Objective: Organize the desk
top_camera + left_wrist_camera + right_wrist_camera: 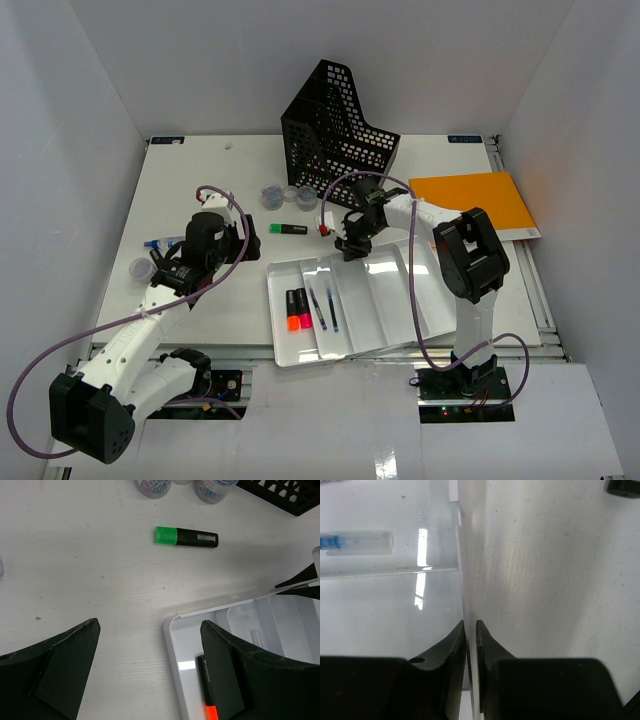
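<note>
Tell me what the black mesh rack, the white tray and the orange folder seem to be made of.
The black mesh rack: matte, thin rigid walls punched in a regular grid; metal or hard plastic, cannot tell which. The white tray: likely glossy plastic, thin wall with bright reflections on its floor. The orange folder: flat thin matte sheet, probably card or plastic.

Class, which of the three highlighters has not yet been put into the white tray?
The green highlighter, lying on the desk beyond the tray; the orange one and pink one lie inside it.
</note>
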`<move>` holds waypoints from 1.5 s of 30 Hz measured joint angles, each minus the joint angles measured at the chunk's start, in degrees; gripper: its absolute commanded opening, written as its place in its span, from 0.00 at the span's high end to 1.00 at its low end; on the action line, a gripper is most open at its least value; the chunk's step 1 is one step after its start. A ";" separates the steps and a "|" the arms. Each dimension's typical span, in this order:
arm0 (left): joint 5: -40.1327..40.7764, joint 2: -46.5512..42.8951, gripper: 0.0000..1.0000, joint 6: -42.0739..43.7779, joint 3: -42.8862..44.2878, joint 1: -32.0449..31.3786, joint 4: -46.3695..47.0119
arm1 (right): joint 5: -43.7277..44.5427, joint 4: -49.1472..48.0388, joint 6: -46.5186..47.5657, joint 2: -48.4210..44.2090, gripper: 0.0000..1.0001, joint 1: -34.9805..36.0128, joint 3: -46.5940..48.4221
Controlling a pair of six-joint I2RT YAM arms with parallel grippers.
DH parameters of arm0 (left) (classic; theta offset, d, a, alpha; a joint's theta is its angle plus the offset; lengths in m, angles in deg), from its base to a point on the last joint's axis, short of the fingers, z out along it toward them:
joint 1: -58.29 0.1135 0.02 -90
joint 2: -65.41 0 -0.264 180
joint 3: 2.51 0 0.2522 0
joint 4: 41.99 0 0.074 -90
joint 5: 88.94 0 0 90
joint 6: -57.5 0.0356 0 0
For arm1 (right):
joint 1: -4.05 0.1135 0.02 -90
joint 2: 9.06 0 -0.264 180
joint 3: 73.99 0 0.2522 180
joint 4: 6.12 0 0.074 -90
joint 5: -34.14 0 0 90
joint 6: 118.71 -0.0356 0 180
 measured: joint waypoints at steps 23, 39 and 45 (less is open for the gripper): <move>5.58 -6.23 0.07 0.04 -0.89 0.83 0.01 | 0.98 -5.11 -21.69 13.63 0.15 6.54 30.01; 10.54 -9.57 0.07 0.04 -0.95 0.87 0.08 | 7.52 -9.78 -27.80 22.52 0.27 9.54 33.88; 10.61 -10.45 0.07 0.07 -1.29 0.87 0.42 | 6.81 -10.37 -28.43 24.13 0.53 9.83 34.25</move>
